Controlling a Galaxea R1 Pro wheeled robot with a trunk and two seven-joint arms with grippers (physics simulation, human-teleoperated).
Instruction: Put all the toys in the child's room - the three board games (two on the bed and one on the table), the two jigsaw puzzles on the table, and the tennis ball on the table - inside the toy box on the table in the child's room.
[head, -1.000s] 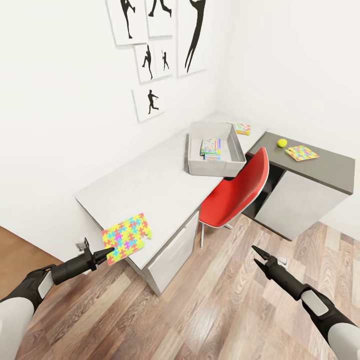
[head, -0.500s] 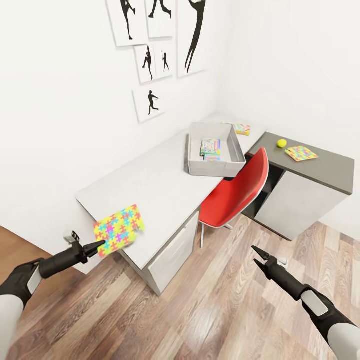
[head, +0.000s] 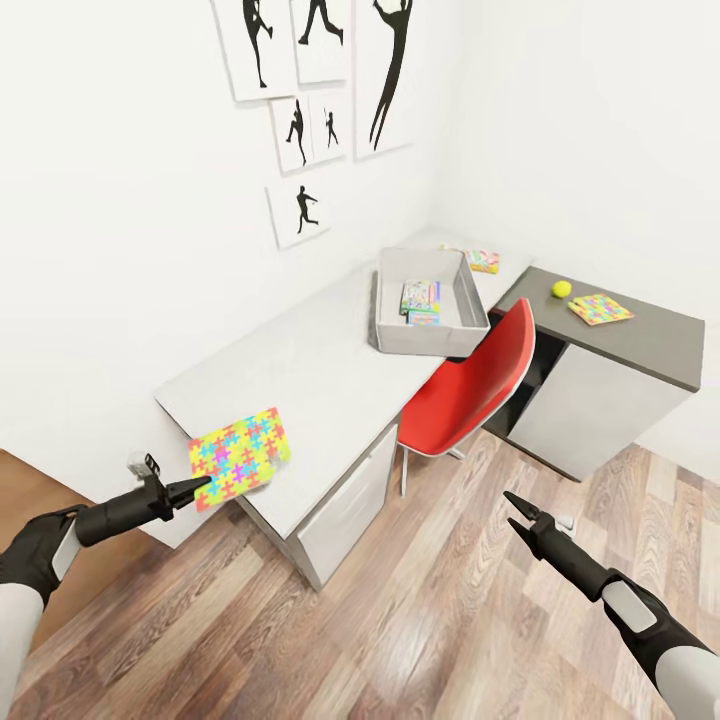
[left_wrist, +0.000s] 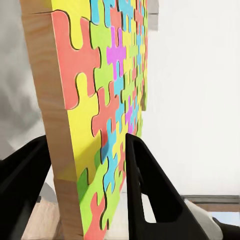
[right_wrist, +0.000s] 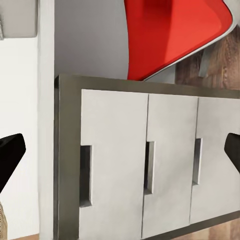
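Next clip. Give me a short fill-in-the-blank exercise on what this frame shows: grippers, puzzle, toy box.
1. The left gripper is shut on a ____.
2. The right gripper hangs over the floor with its jaws ____.
3. The toy box stands on the ____ desk.
4. The tennis ball lies beside the second puzzle on the ____ cabinet top.

Missing words: puzzle; open; white; dark grey

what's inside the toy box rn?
Toy box holds board games, flat on its floor, apparently stacked; the count is unclear and whatever lies beneath is covered. The near wall hides part of the floor. One puzzle is in the left claw.
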